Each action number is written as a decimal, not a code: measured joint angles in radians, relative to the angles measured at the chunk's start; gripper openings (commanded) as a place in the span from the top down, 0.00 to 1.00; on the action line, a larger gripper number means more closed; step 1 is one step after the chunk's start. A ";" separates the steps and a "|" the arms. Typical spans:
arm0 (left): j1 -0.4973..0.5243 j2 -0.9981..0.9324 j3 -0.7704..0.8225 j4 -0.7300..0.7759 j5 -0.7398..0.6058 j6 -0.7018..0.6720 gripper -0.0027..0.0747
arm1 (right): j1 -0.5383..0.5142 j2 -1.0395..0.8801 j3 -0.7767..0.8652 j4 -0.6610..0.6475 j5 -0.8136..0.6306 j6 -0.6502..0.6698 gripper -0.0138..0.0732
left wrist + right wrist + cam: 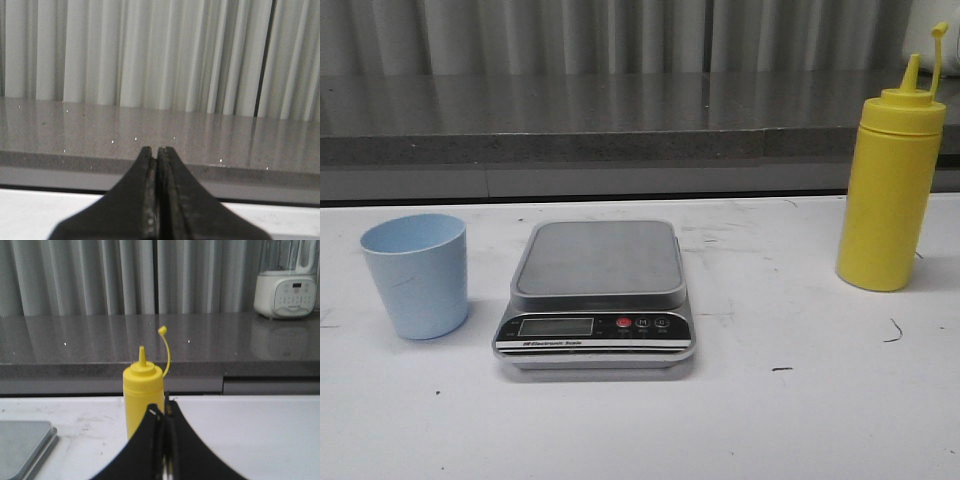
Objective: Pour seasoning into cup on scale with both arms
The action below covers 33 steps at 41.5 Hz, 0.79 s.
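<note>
- The light-blue cup (415, 275) stands upright on the white worktop (800, 400), left of the kitchen scale (597, 297) and not touching it; the steel platform is bare.
- The yellow squeeze bottle (890, 190) stands upright at the far right, well apart from the scale, its tethered cap off the nozzle.
- The left pincer (157, 155) has its jaws pressed together on nothing, facing the grey back ledge (150, 135).
- The right pincer (165, 412) is likewise together and empty, lined up in front of the bottle (143, 395).
- Judged from this, nothing is started: the cup must first go onto the platform, so the left pincer needs to part and reach it, while the right one parts for the bottle.
</note>
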 measured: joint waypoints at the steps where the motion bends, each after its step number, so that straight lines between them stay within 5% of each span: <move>1: 0.000 0.002 -0.041 0.000 0.028 0.000 0.99 | 0.000 0.000 -0.029 0.000 0.020 0.000 0.98; 17: 0.000 0.276 -0.448 0.000 0.380 0.000 0.99 | 0.000 0.245 -0.364 0.000 0.253 0.000 0.98; 33: 0.000 0.490 -0.462 0.000 0.547 0.000 0.99 | 0.000 0.476 -0.385 0.000 0.459 0.000 0.98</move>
